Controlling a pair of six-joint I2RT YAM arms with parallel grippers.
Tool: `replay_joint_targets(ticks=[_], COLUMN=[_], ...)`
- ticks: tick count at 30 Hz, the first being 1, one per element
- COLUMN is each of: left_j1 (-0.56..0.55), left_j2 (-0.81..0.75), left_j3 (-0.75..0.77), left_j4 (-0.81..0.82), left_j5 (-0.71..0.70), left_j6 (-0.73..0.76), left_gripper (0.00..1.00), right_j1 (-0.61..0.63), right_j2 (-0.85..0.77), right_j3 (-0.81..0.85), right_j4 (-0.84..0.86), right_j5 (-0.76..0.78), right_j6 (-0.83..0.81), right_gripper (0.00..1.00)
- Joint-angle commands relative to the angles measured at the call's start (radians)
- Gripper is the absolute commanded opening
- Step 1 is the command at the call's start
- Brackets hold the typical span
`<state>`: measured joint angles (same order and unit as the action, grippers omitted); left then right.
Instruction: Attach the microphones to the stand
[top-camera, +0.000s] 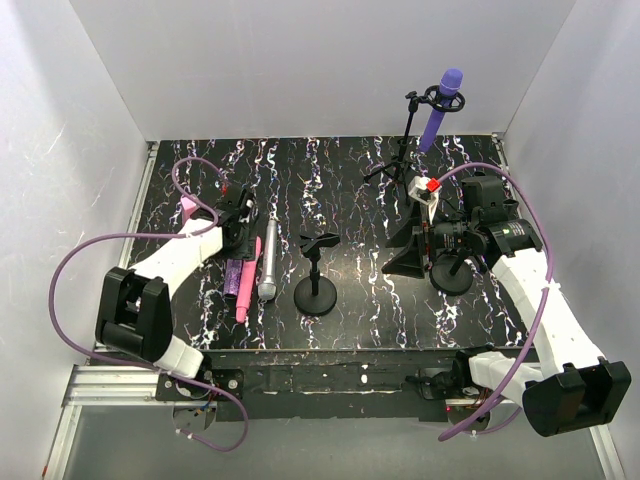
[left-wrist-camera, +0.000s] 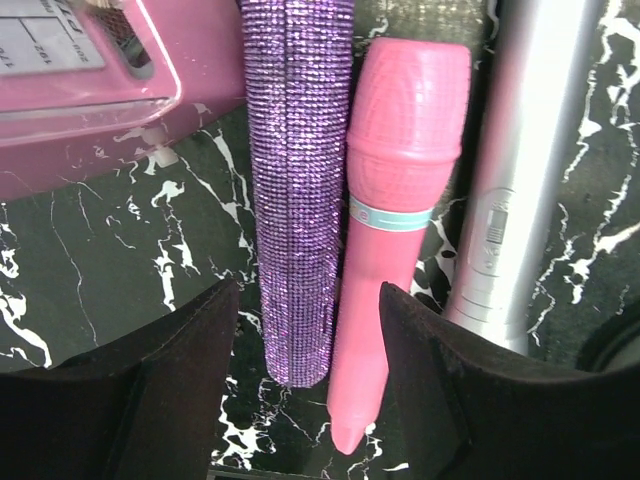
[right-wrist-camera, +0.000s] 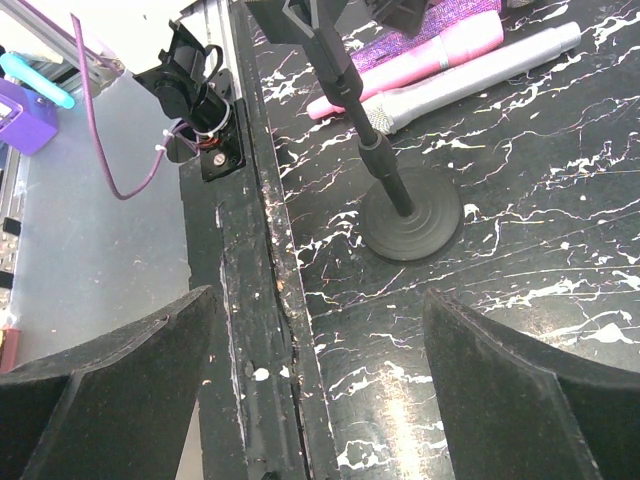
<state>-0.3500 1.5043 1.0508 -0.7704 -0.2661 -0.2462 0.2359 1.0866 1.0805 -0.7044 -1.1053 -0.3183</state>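
**View from above, with both wrist views.** Clock directions are read on the table (top-camera: 350, 180), with 12 o'clock at the back wall.

**(a)** The purple microphone (top-camera: 440, 108) already sits in the clip of the tripod stand (top-camera: 405, 150) at 1 o'clock. It is tilted, head uppermost.

**(b)** The other three microphones lie side by side at 9 o'clock. They are the glittery microphone (left-wrist-camera: 295, 190), the pink microphone (left-wrist-camera: 395, 200) touching it, and the silver microphone (left-wrist-camera: 520, 180) just beside that.

**(c)** An empty desk stand (top-camera: 317, 280) waits near the centre.

**(d)** The left gripper (left-wrist-camera: 310, 340) hangs over the group. Its jaws are apart and straddle both the glittery and the pink handle. A sliver of table shows beside the left finger, and no firm clamp is evident.

**(e)** The right gripper (right-wrist-camera: 320, 330) sits at 4 o'clock, spread wide and holding nothing.

**Handling.**
- All three bodies look rigid and probably light, and being round they are apt to roll.
- The glittered skin should give the pads friction. The pink handle is smooth and tapers toward its tail, so it would likely slip there.
- The best hold appears to be across the barrel at mid-handle, below the head, which leaves the tail free to enter a clip.
- With two handles between the jaws, the likely hazard is pinching both together.
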Motion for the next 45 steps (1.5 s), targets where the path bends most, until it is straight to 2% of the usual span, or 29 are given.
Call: replay_joint_targets(ticks=[1,15,27,30,34,36,38,45], left_j1=[0.020,0.062,0.072,0.078,0.085,0.086,0.088,0.088], left_j2=[0.033,0.117,0.188,0.188,0.180,0.159,0.119,-0.094], left_j3=[0.028,-0.018,-0.006,-0.009,-0.011,-0.008,0.000,0.083], left_j4=[0.008,0.056,0.066,0.071,0.074,0.072,0.065,0.042], left_j5=[-0.004,0.037,0.077,0.087,0.102,0.107,0.120,0.257], left_j6=[0.025,0.041,0.036,0.038,0.036,0.030,0.025,0.010], left_gripper=[0.56,0.49,0.51,0.44,0.23,0.08,0.00,0.00], right_j1=[-0.004,-0.007,-0.012,-0.014,-0.014,-0.017,-0.018,-0.021], right_j2=[-0.010,-0.013,-0.019,-0.021,-0.027,-0.030,-0.031,-0.034], right_j3=[-0.011,-0.011,-0.013,-0.013,-0.010,-0.010,-0.008,0.004], right_j4=[0.025,0.025,0.025,0.025,0.022,0.020,0.016,-0.004], right_j5=[-0.030,-0.036,-0.044,-0.050,-0.054,-0.056,-0.056,-0.062], right_j6=[-0.008,-0.007,-0.005,-0.004,-0.002,-0.002,-0.002,-0.014], right_gripper=[0.90,0.90,0.90,0.90,0.90,0.90,0.90,0.89])
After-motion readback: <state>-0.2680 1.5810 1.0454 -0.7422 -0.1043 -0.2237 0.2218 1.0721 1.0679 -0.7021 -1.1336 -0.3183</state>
